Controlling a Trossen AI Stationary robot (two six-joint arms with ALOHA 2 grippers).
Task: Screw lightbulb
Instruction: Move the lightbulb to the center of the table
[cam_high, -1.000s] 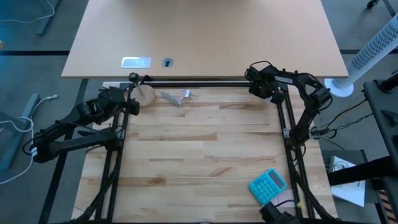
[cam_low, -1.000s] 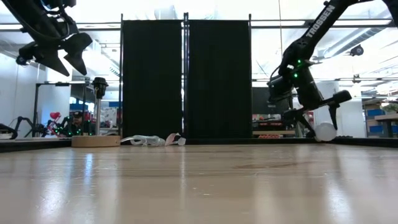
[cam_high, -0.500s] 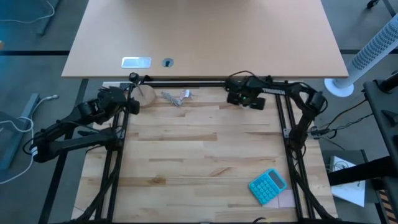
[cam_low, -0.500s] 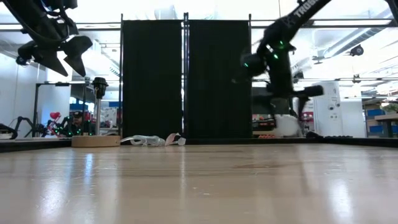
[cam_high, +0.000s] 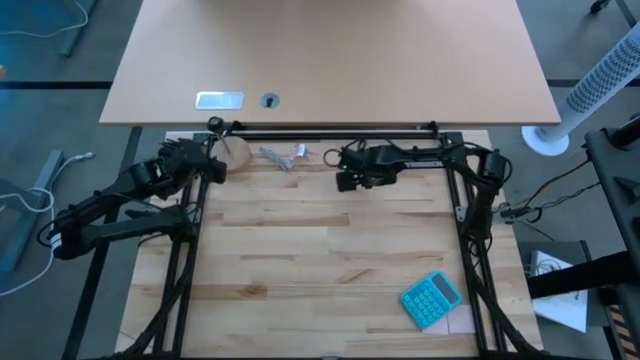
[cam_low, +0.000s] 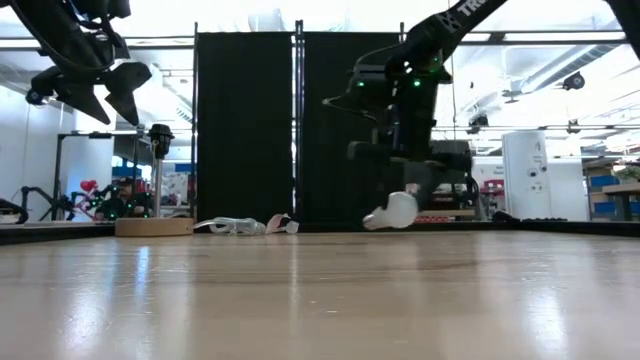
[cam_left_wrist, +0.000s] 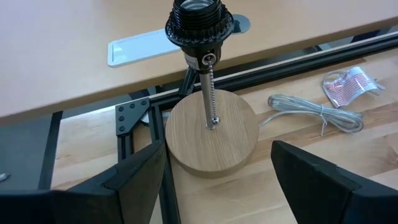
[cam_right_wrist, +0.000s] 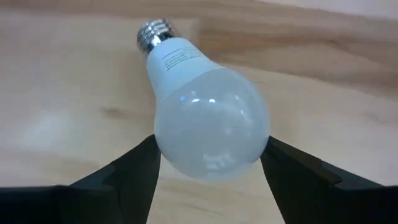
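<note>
Item one, my right gripper: both fingers pinch the rounded glass of the lightbulb, its metal screw neck pointing away from my wrist; the fingertips are in view against the sides of the glass. In the low view the lightbulb hangs tilted just above the table, neck downward to one side, my fingers lost against the dark curtain. From above, the right gripper sits over the far middle of the table and the bulb is hidden beneath it. Item two, my left gripper: fingers spread, holding nothing, hovering near the wooden disc. Its black socket stands upright on a thin stem, a pull chain hanging down to the disc. Item three, a bundled cord and a crumpled wrapper beside the disc. Item four, a blue calculator at the near right.
</note>
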